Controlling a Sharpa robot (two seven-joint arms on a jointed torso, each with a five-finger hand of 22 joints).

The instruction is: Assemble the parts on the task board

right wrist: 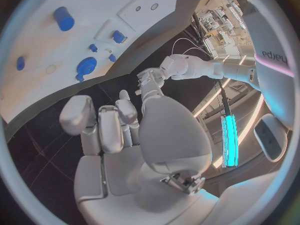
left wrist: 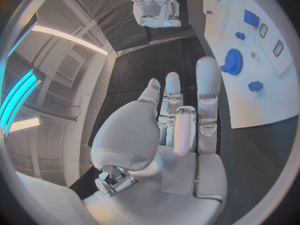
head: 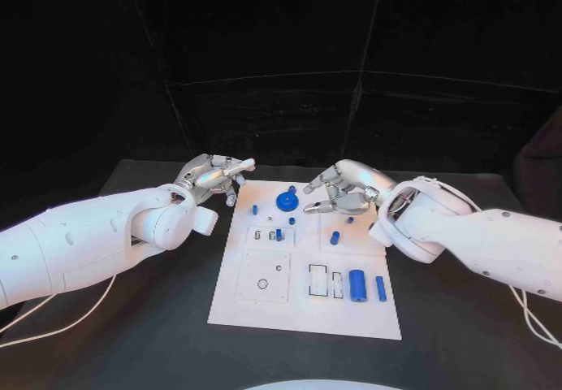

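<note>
The white task board [head: 307, 305] lies in the middle of the black table. A blue gear [head: 287, 200] sits near the board's far edge, with small blue pegs [head: 334, 238] around it and two longer blue pieces [head: 357, 285] near the front right. My left hand [head: 214, 175] hovers just off the board's far left corner, fingers stretched out and holding nothing [left wrist: 181, 130]. My right hand [head: 339, 188] hangs over the far edge beside the gear, fingers loosely bent and apart, also holding nothing [right wrist: 112, 130]. The gear [left wrist: 232, 61] [right wrist: 85, 66] lies beyond each hand's fingertips.
Rectangular slots [head: 318, 279] and a square recess with a hole [head: 264, 276] mark the board's near half. Thin cables trail on the table at the left [head: 58, 321] and right [head: 533, 317]. Black cloth walls the back.
</note>
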